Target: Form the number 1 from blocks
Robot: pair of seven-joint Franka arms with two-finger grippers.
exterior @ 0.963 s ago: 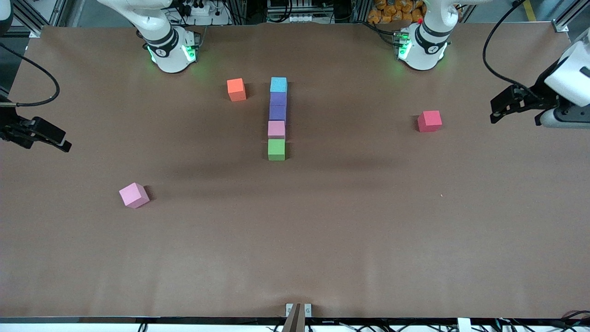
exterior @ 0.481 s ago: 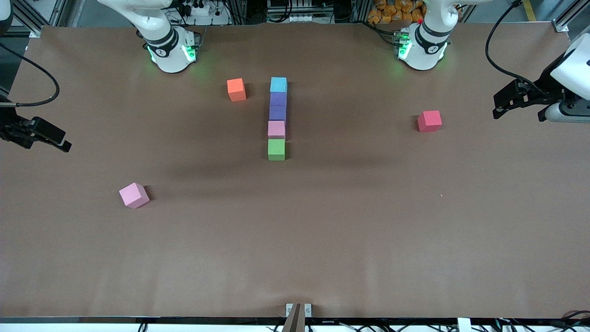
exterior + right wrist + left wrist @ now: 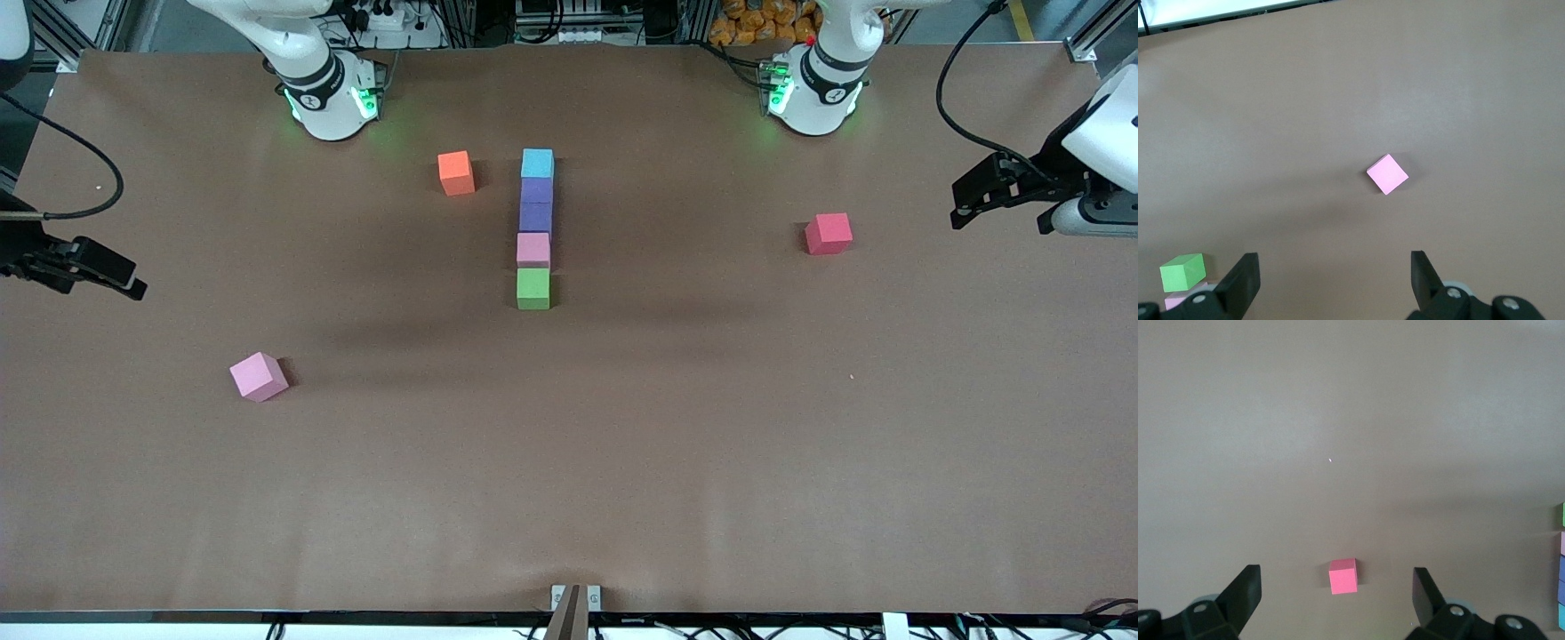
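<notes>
A straight column of touching blocks stands mid-table: light blue (image 3: 537, 163) nearest the bases, then purple (image 3: 536, 204), pink (image 3: 533, 249) and green (image 3: 533, 288). An orange block (image 3: 456, 172) sits beside the column's light blue end, toward the right arm's end. A red block (image 3: 829, 233) (image 3: 1343, 577) lies alone toward the left arm's end. A loose pink block (image 3: 259, 376) (image 3: 1387, 174) lies skewed, nearer the front camera. My left gripper (image 3: 962, 213) (image 3: 1336, 595) hovers open at the table's edge, apart from the red block. My right gripper (image 3: 133, 286) (image 3: 1333, 280) hangs open and empty.
The brown table (image 3: 676, 444) is bare toward the front camera. The arm bases (image 3: 329, 98) stand along the table's edge farthest from that camera. A small metal bracket (image 3: 575, 597) sits at the table's nearest edge.
The right gripper has sunk slightly. The left gripper rose a little a second ago and has since held still. No block has moved.
</notes>
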